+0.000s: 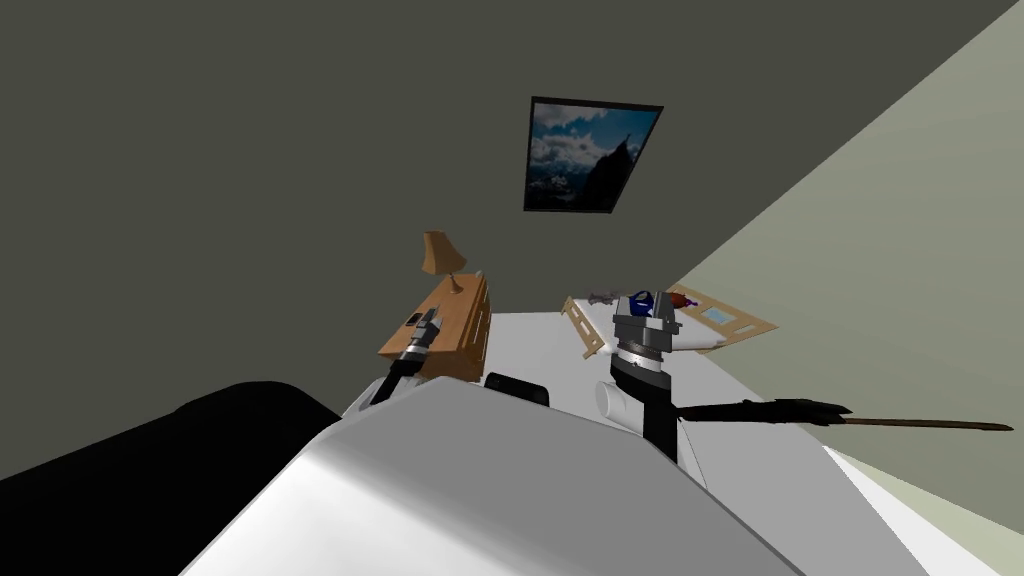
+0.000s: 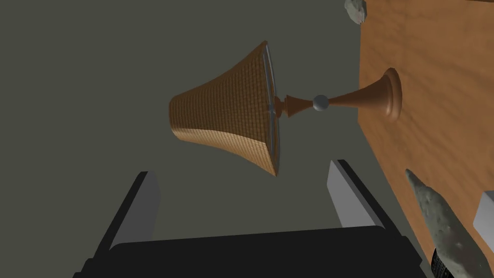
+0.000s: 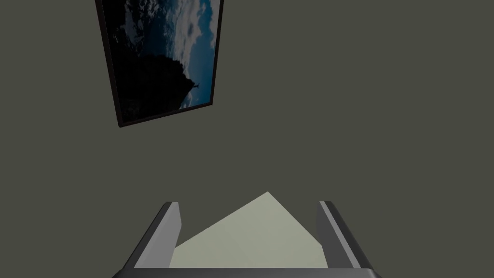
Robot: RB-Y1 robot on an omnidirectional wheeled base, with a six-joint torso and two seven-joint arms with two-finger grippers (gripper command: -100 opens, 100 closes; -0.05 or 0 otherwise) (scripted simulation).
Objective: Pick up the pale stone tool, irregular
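A pale grey, rough, pointed stone tool (image 2: 441,217) lies on the wooden dresser top (image 2: 434,58), just beyond and to the side of one of my left gripper's fingers (image 2: 343,192). A second small grey stone (image 2: 356,9) sits at the far edge of the top, past the lamp's base. My left gripper (image 2: 245,200) is open with nothing between its fingers; it points at the brown lamp (image 2: 231,108). In the head view it hovers over the dresser (image 1: 450,318). My right gripper (image 3: 248,227) is open and empty, raised over the white surface (image 1: 645,312).
The lamp (image 1: 440,255) stands at the dresser's back. A small dark object (image 1: 413,320) and a white block (image 2: 485,217) lie near the pointed stone. A flat wooden frame with small items (image 1: 720,322) lies to the right. A dark broom-like object (image 1: 800,410) sticks out by my right arm.
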